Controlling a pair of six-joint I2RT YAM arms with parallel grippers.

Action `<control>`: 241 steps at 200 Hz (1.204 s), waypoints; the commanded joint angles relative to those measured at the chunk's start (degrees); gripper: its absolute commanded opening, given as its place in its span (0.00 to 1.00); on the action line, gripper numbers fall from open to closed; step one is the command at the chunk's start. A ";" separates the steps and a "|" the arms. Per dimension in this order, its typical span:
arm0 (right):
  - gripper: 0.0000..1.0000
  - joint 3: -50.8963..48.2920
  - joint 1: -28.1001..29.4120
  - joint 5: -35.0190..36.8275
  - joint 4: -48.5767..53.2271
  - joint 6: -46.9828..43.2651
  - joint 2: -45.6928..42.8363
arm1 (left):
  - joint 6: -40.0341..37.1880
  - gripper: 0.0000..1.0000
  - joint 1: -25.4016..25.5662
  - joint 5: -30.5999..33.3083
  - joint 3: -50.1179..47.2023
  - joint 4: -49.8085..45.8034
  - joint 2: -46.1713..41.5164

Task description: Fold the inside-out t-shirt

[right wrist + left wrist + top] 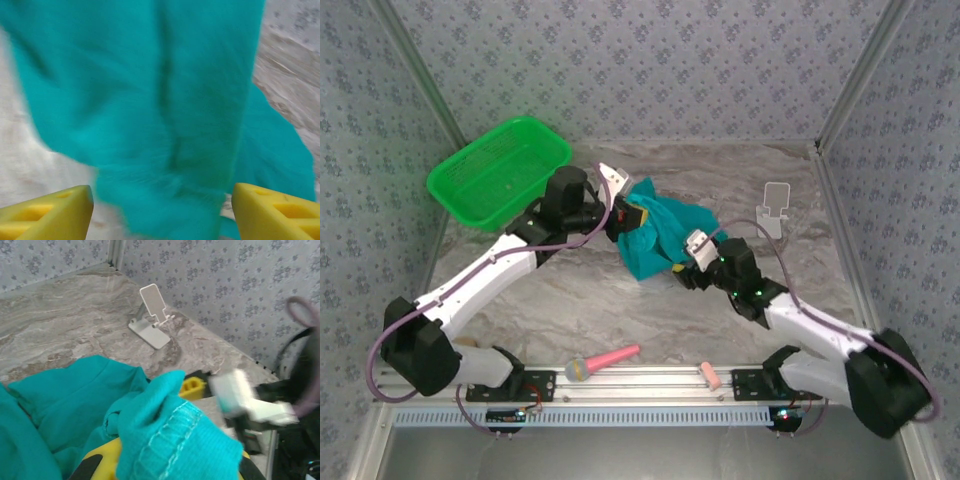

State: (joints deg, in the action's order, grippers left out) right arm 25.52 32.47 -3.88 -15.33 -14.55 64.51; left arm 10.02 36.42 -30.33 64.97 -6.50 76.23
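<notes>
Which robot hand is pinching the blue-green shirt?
The left gripper: it is shut on the t-shirt, cloth bunched in its grip. The right gripper has its yellow fingers wide apart, cloth loose between them.

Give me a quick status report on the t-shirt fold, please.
Left end effector shut on teal t-shirt. Right end effector open, cloth between its fingers. Shirt bunched mid-table, not yet folded. White phone stand and green basket apart from it.

1. The left arm (485,280) stretches forward and inward across the counter.
2. The left tool (625,222) is clamped on the t-shirt (665,235).
3. The right arm (815,338) angles inward.
4. The right tool (693,248) has its yellow fingers (50,215) spread wide.
</notes>
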 commanded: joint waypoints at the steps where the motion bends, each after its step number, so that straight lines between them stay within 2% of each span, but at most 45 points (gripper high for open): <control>1: 0.34 4.89 -3.05 4.41 -11.48 0.67 6.08 | 2.97 0.00 -0.54 -2.63 -1.57 -0.62 -3.53; 13: 0.01 9.26 -6.82 -2.62 -12.18 0.81 9.16 | 5.30 0.00 -1.96 -0.88 -3.48 -1.42 -5.18; 30: 0.00 20.60 -7.77 -8.14 -7.67 -5.16 15.93 | 9.87 0.00 -4.02 1.81 -7.79 -0.93 -8.38; 49: 0.00 36.33 -5.62 -17.24 1.05 -10.45 26.66 | 17.06 0.00 -5.19 7.34 -12.56 -1.43 -11.85; 54: 0.09 39.68 -4.58 -19.56 1.91 -10.71 29.31 | 19.37 0.00 -5.41 9.66 -13.75 -2.14 -12.98; 64: 0.39 45.41 -2.18 -20.23 2.75 -9.45 34.39 | 25.10 0.00 -5.94 13.71 -16.11 -3.45 -15.02; 80: 0.57 47.92 -0.06 -20.02 4.17 -8.88 37.60 | 34.06 0.00 -7.10 19.43 -20.63 -4.66 -19.67; 87: 0.60 46.56 -0.19 -19.87 3.51 -7.69 37.20 | 38.98 0.00 -7.57 22.82 -22.15 -6.46 -21.57; 96: 0.61 43.63 -1.10 -21.06 2.35 -6.49 35.34 | 43.64 0.00 -8.37 25.84 -23.73 -8.57 -24.53; 115: 0.64 33.88 -4.92 -22.84 3.35 -8.62 28.57 | 44.77 0.00 -9.53 27.74 -27.09 -7.48 -29.02; 127: 0.65 29.59 -7.69 -24.22 8.06 -13.02 24.16 | 45.08 0.00 -9.83 29.14 -27.78 -8.16 -30.99; 145: 0.65 27.08 -9.12 -22.02 17.64 -26.15 21.62 | 44.31 0.00 -10.38 29.99 -27.99 -10.02 -32.64; 177: 0.66 31.61 -8.60 -21.45 27.27 -47.43 26.87 | 43.15 0.00 -11.06 28.21 -28.39 -11.61 -32.35; 200: 0.66 37.69 -9.11 -26.54 34.44 -59.70 32.19 | 43.76 0.00 -12.06 27.30 -28.17 -11.95 -32.43; 241: 0.62 42.33 -7.08 -20.81 35.46 -67.80 41.29 | 43.59 0.00 -12.95 27.84 -26.37 -13.94 -33.68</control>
State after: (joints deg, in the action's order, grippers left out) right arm 65.45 24.32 -26.33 15.11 -72.03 101.41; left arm 53.10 23.97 -2.92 36.38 -18.81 43.88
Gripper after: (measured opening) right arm 0.649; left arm 0.059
